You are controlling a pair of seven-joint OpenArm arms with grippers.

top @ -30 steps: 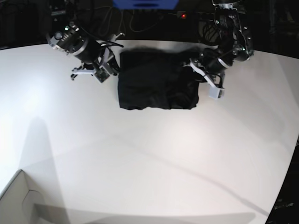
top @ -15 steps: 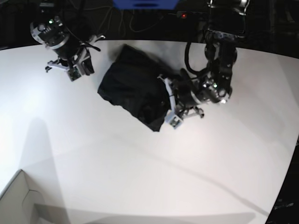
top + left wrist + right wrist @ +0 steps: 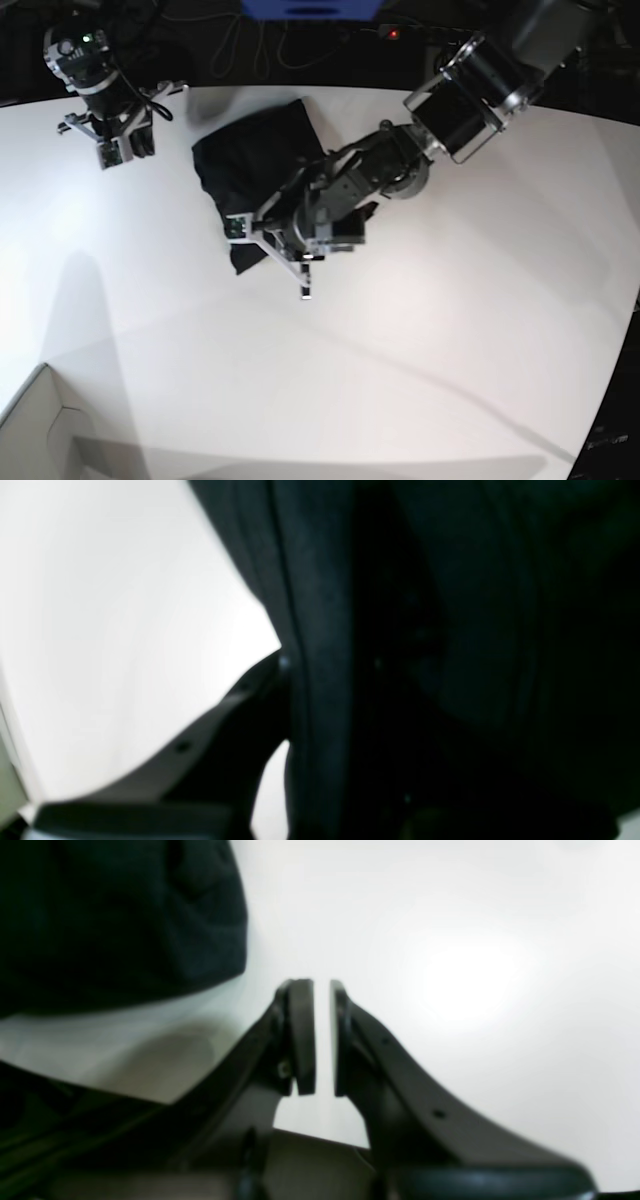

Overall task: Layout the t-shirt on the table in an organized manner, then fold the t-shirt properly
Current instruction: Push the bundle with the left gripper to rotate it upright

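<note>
The black t-shirt [image 3: 255,165] lies bunched at the far middle of the white desk [image 3: 450,330]. The left tool [image 3: 262,232] pinches its near edge. The right tool [image 3: 322,1037], nearly pressed together and empty, hovers far left.

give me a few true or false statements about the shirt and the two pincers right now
1. The t-shirt is spread flat with sleeves out. False: it lies bunched in a dark heap.
2. The left pincer is over the shirt's near edge. True.
3. The right pincer grips cloth. False: nothing sits in the narrow gap between its pads.
4. The table is white. True.
5. The right pincer rests on the shirt. False: it is off to the side, apart from it.
</note>
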